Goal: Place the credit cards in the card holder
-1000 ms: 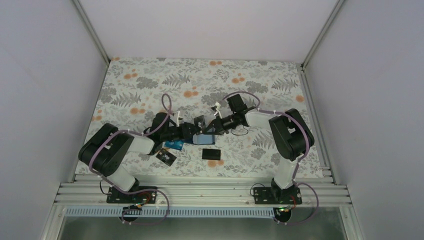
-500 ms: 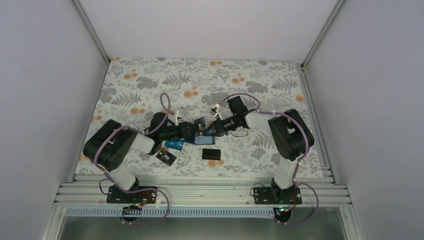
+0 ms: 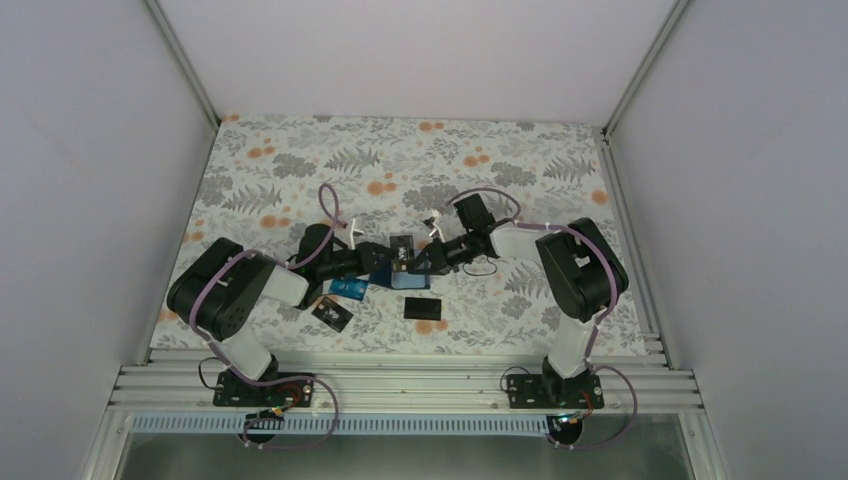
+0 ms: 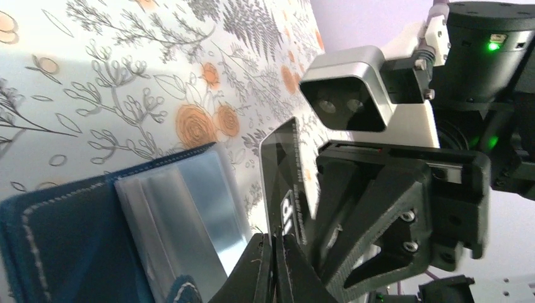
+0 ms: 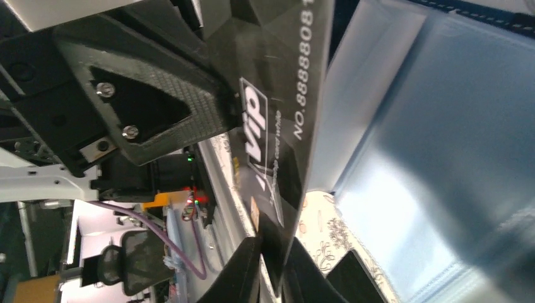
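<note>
**A:** Status of the left gripper (image 4: 276,255)?

**B:** Closed. Its fingertips pinch one edge of a black VIP card (image 4: 287,183), which stands on edge between the two arms.

**A:** And the right gripper (image 5: 272,260)?

**B:** Slightly open, on the opposite edge of the same card. Its wrist view shows white lettering along the card face: "VIP" and a number beginning 8888. Only the left gripper holds that one card, and the two grippers face each other nose to nose.

**A:** Where is the card holder (image 4: 69,252)?

**B:** Lying open on the floral tablecloth (image 3: 300,170), close beneath the held card. It is dark navy with a stitched edge, and a clear plastic sleeve (image 4: 183,214) on its inside faces up. I cannot tell whether the card's lower corner touches that sleeve.

**A:** The other cards?

**B:** Three lie flat on the cloth, nearer the arm bases. A teal-blue card (image 3: 348,290) sits just left of the holder. A black card with light markings (image 3: 332,314) lies a little nearer than that. A plain black card (image 3: 424,307) lies just in front of the holder, apart from it.
</note>
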You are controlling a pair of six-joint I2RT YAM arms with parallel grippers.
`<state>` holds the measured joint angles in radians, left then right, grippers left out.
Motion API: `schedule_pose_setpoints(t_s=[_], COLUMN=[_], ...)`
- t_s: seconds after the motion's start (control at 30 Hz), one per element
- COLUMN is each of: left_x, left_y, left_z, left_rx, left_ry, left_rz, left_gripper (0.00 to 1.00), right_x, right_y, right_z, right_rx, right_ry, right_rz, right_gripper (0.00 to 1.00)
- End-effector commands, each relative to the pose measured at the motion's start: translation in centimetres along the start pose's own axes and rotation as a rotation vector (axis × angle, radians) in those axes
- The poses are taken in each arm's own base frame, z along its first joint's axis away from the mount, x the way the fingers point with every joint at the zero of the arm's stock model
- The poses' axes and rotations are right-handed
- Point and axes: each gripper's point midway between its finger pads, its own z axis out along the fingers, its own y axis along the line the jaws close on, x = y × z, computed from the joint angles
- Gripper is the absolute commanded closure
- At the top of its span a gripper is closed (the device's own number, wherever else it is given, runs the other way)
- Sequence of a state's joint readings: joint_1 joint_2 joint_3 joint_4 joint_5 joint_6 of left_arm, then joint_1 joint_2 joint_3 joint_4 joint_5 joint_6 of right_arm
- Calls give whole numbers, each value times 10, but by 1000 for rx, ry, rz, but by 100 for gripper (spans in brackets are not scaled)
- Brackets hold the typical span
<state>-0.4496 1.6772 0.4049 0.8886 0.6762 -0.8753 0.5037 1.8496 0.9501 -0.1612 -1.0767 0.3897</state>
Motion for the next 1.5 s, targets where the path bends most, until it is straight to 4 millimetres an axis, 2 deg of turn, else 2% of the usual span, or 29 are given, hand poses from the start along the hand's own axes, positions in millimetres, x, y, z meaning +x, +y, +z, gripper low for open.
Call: schedule_pose_setpoints(t_s=[0.0,0.1,0.27,0.43,0.7,1.1,1.47], left_x=[6,6,5,1,1,4,1], left_y=[5,8,12,11,16,26,31], left_z=[0,0,4,6,-1,-11,-23], left_rx=[-20,-41,-88,-126,-183,-232,-258], left_ry=[18,31,58,59,51,18,-10], left_rz=[30,36,58,83,81,57,50], left_gripper=[98,98,98,98,98,98,98], right_x=[-9,-16,-16,-14,-13,3,11], right_y=[12,-3,-8,-19,-32,-82,-97], right_z=[-8,-22,-33,-31,-13,-1,-3], right_rx=[36,141,207,225,213,329,386], right_ry=[-34,-98,-144,-144,-99,-54,-46], right_rz=[-69,-35,-28,3,32,147,182], right_gripper=[81,68,60,60,61,69,71])
